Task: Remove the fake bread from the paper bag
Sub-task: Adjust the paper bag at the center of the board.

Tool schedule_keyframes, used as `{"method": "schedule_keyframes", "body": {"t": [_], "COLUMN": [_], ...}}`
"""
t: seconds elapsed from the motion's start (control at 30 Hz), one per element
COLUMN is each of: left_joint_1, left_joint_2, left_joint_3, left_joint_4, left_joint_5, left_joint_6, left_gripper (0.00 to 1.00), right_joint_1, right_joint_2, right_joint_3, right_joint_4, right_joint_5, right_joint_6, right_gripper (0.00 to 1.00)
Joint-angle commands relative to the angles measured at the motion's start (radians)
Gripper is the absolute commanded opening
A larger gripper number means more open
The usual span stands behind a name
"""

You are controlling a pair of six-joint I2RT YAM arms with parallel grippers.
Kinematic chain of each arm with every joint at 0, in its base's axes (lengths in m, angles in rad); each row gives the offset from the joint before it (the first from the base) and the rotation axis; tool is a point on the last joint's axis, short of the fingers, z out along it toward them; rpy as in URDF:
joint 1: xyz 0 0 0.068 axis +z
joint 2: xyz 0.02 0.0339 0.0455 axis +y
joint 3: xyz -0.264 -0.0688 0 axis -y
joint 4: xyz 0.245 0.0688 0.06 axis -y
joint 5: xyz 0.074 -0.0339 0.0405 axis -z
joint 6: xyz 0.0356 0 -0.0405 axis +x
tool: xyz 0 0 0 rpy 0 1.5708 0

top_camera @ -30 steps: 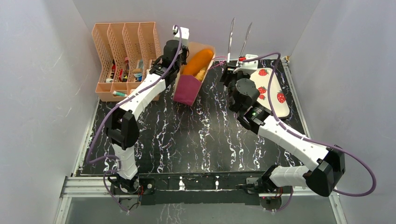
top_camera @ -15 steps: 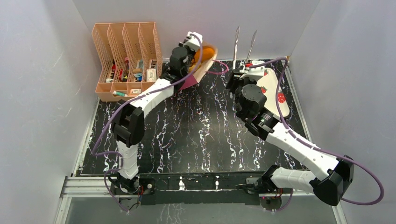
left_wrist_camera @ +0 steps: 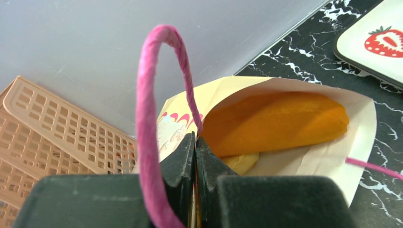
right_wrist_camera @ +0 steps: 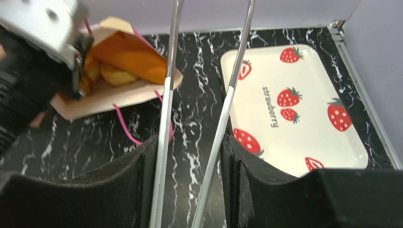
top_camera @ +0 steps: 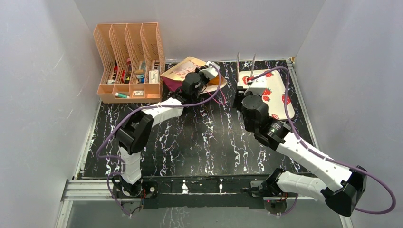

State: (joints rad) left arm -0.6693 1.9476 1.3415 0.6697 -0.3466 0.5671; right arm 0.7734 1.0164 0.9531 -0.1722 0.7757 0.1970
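The paper bag [top_camera: 183,70] lies tipped on its side at the back of the table, with its mouth facing right. My left gripper [top_camera: 209,79] is shut on the bag's rim [left_wrist_camera: 176,114], beside a pink string handle [left_wrist_camera: 145,118]. An orange fake bread [left_wrist_camera: 278,118] lies inside the open mouth with a paler piece under it; in the right wrist view the bread [right_wrist_camera: 130,54] also shows. My right gripper [right_wrist_camera: 190,142] is shut on metal tongs [right_wrist_camera: 166,90], whose two arms point toward the back wall just right of the bag [right_wrist_camera: 109,97].
A peach file rack [top_camera: 128,57] with small items stands at the back left, close to the bag. A white strawberry tray [top_camera: 278,92] lies at the back right, partly under my right wrist. Grey walls close in on three sides.
The left arm swung the bag from upright down onto its side, mouth to the right. The right arm shifted toward the front and lowered the tongs toward the table.
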Motion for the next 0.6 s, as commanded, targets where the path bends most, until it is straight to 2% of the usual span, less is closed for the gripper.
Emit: {"method": "schedule_keyframes", "body": {"t": [0.0,0.57], "left_joint_1": [0.001,-0.001], "left_joint_2": [-0.123,-0.198], "left_joint_3": [-0.032,-0.044], "left_joint_4": [0.063,-0.142], "left_joint_5": [-0.073,-0.137], "left_joint_6": [-0.096,-0.408], "left_gripper": [0.00,0.00], "right_joint_1": [0.031,0.238], "right_joint_2": [-0.051,0.001], "right_joint_3": [-0.002,0.027], "right_joint_4": [-0.137,-0.444], "right_joint_5": [-0.014,-0.044], "right_joint_6": [0.102,0.333], "right_gripper": [0.29,0.27]}}
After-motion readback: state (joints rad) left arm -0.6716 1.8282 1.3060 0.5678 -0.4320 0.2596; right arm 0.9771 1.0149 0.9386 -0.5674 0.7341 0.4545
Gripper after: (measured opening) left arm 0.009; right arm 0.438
